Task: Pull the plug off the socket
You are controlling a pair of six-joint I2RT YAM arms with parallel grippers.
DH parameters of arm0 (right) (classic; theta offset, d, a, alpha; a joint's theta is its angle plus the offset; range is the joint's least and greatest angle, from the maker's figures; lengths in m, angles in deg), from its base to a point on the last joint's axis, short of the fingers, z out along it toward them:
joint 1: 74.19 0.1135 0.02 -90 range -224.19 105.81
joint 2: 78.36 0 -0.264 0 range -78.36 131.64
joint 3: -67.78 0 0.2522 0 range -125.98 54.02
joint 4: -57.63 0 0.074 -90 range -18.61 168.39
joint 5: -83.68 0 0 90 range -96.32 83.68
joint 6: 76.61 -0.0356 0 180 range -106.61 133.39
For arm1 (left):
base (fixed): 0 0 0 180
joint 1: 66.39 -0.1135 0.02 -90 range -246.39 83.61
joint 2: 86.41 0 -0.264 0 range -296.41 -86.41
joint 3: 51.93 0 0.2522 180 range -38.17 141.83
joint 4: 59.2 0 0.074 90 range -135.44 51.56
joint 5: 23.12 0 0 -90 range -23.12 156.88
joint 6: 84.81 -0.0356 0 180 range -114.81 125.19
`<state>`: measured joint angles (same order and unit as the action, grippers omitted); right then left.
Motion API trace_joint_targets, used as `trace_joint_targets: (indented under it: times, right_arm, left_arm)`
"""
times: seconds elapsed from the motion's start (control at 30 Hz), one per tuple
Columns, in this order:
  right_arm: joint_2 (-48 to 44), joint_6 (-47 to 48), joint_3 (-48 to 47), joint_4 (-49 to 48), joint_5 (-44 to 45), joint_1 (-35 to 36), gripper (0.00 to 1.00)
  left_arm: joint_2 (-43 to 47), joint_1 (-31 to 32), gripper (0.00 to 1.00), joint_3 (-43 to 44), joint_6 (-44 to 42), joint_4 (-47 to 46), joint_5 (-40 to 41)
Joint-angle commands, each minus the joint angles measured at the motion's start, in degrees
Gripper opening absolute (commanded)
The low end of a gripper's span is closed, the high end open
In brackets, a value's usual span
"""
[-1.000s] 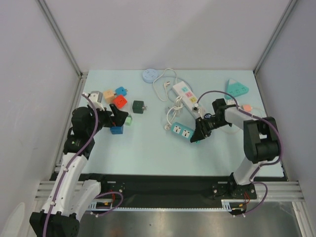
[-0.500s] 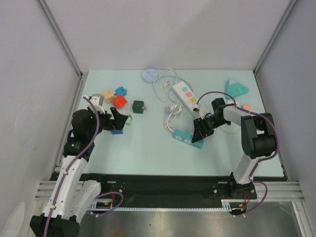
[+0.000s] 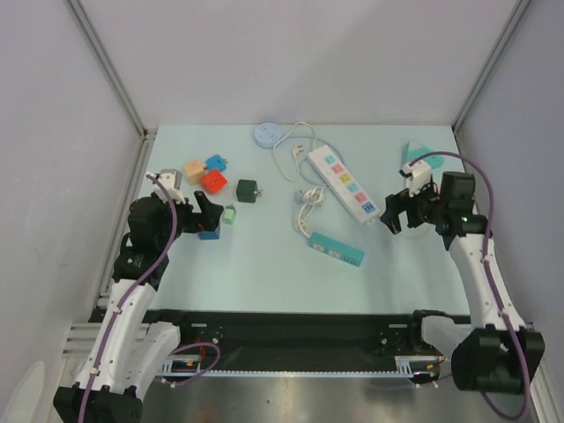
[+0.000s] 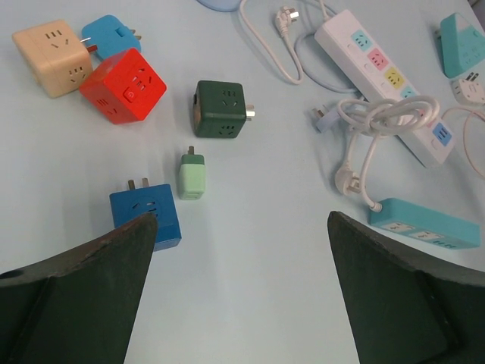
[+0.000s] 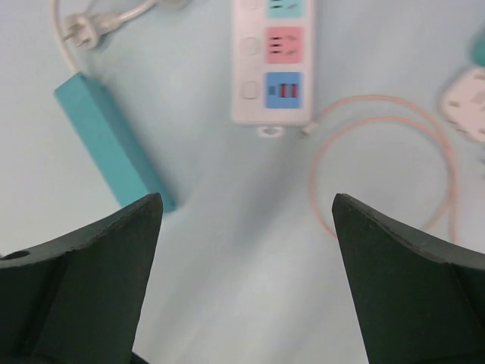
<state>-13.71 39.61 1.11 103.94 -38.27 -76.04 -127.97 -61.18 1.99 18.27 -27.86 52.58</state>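
Right wrist camera looks down at the near end of the white power strip [image 5: 271, 61]. My right gripper [image 5: 246, 199] hangs over the table just past that end. Its two fingers [image 5: 76, 280] are spread wide, and there is nothing between them. The last hole block on the strip is blue and the next one is pink. I can see the holes in both.

A thin pink cable [image 5: 379, 163] curls on the table, starting just beside that end. The teal power strip [image 5: 114, 144] lies on the left of the white power strip's near end, close by but not touching. Its white cord runs up to a white plug [image 5: 82, 30]. That plug lies flat on the table, left of the white power strip and apart from it.

My left gripper [image 4: 241, 220] is far off to the left of the white power strip. Its jaws are wide open too, and they hold nothing. A bundle of white cord [image 4: 379, 112] sits just on the left side of the white power strip.

Farther left of the strip I see:
- a dark green cube [image 4: 220, 108]
- a small light green block [image 4: 192, 173]
- a blue cube [image 4: 145, 216]
- a red cube [image 4: 123, 85]
- a beige cube [image 4: 51, 47]
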Motion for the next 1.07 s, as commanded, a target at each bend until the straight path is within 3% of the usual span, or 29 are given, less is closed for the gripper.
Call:
trace_joint_targets:
  times: [0.0,0.27,0.4,1.03]
  right_arm:
    - [-8.8,-3.1,2.8,-6.9,7.1,-4.2,1.00]
    - [-18.3,-22.4,7.3,-12.2,24.2,-7.3,1.00]
    - [-18.8,-25.9,7.8,-12.6,35.4,-7.3,1.00]
    - [-19.7,-26.6,9.7,-15.5,38.4,-7.3,1.00]
  left_arm:
    - [0.6,-0.3,1.00,0.3,-1.8,-0.1,2.8]
    - [2.2,-0.2,1.00,0.4,-4.6,1.3,6.7]
    - [2.0,-0.2,1.00,0.5,-4.7,1.6,7.0]
    - [2.8,-0.2,1.00,0.4,-5.1,1.4,6.8]
